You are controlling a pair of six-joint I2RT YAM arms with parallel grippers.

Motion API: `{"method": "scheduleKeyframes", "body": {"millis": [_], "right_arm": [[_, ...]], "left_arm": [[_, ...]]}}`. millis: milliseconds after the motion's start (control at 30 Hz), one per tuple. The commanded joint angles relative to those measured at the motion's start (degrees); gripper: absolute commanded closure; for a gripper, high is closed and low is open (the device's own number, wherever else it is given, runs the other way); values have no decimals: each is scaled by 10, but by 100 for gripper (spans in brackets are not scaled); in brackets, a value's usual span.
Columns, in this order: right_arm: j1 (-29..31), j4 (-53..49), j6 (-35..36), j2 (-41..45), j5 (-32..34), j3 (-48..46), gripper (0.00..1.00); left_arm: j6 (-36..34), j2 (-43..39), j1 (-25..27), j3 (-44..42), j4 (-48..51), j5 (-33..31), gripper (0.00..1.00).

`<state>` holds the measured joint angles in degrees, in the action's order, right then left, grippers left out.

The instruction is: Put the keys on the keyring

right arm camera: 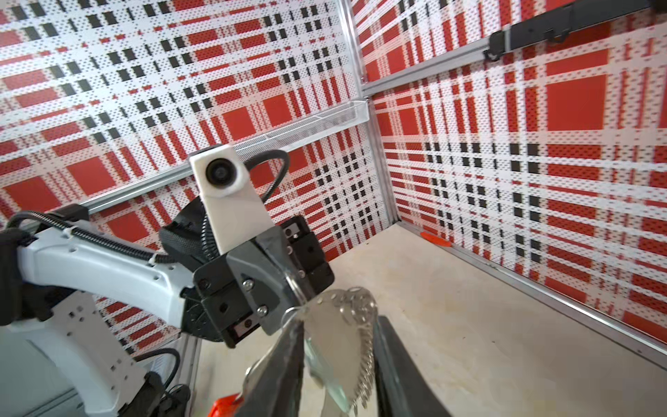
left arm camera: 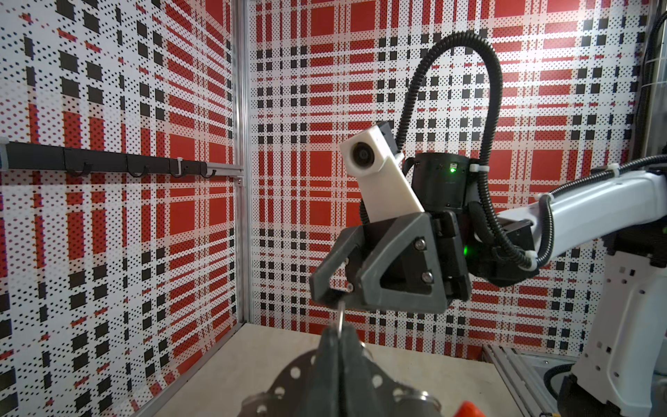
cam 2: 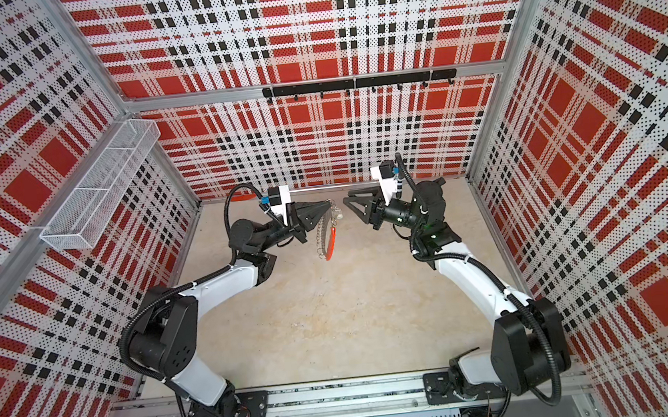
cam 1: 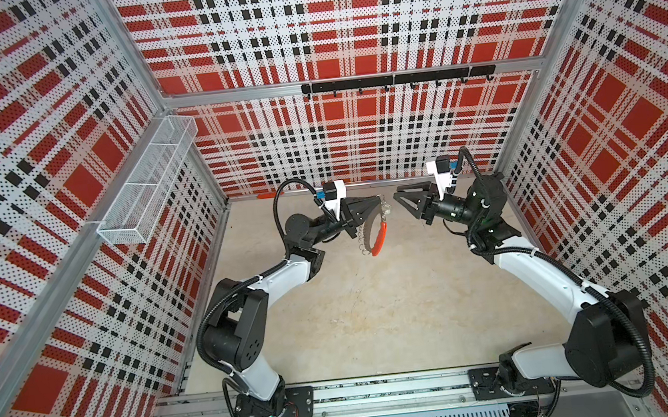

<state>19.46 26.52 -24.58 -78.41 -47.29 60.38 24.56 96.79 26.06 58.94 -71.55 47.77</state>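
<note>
Pinching keyring (cam 1: 381, 236) at its 12 o'clock with left claw (cam 1: 376, 207), pressed tight, hung upright above table (cam 1: 376, 318). Holding right claw (cam 1: 396, 194) spread at 3 o'clock, near. Seeing keys (cam 1: 385, 209) with mint tag dangling at ring's 1 o'clock.

no legible text, labels, numbers

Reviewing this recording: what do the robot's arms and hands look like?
The left arm and right arm have white shells and black joints, with black corrugated cable conduit zip-tied alongside. The left hand and right hand are dark grey, with triangular open-frame fingers. A white camera block tops each wrist.
</note>
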Motion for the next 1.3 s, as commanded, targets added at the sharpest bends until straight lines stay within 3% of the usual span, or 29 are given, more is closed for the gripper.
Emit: {"method": "scheduleKeyframes", "body": {"millis": [0,633,767,933,1033,1067,1133,1167,1267], "right_arm": [[8,16,7,-9,-15,18,66],[25,28,5,-47,-27,47,74],[27,31,-2,-56,-37,50,79],[27,28,1,-61,-40,52,100],[27,11,22,-56,-34,54,100],[27,-8,40,-54,-29,58,100],[27,-54,81,-48,-12,66,100],[27,-86,109,-46,1,73,100],[27,-187,204,-34,62,87,100]], "left_arm": [[31,4,1,-6,-58,2,100],[42,10,1,-1,-62,26,100],[43,13,1,3,-62,27,100],[49,23,-1,10,-62,32,100],[48,25,-5,10,-61,35,100],[46,27,-8,10,-60,35,97],[34,26,-16,7,-54,38,79],[19,23,-20,2,-47,37,75],[-89,2,-29,-30,-16,37,67]]}}
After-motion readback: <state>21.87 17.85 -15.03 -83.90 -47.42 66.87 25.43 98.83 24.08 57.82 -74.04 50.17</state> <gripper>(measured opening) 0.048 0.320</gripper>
